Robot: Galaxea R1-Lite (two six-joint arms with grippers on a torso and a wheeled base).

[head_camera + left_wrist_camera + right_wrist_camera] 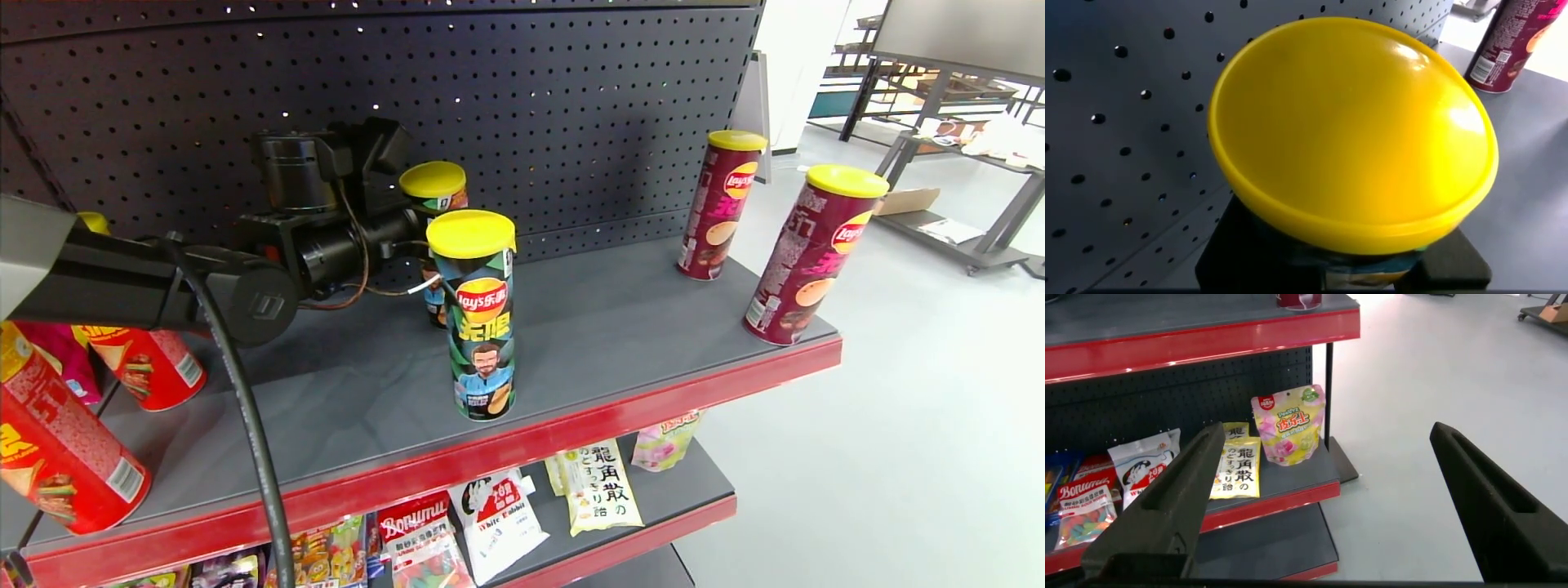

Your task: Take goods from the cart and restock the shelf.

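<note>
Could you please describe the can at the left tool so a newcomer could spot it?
On the upper grey shelf with the red edge, find the middle pair of dark-green cans. It is the rear can, by the pegboard, gripped by the left tool; its twin stands free in front.

Yellow-lidded can [433,181] stands upright, seemingly on shelf [620,327].
</note>
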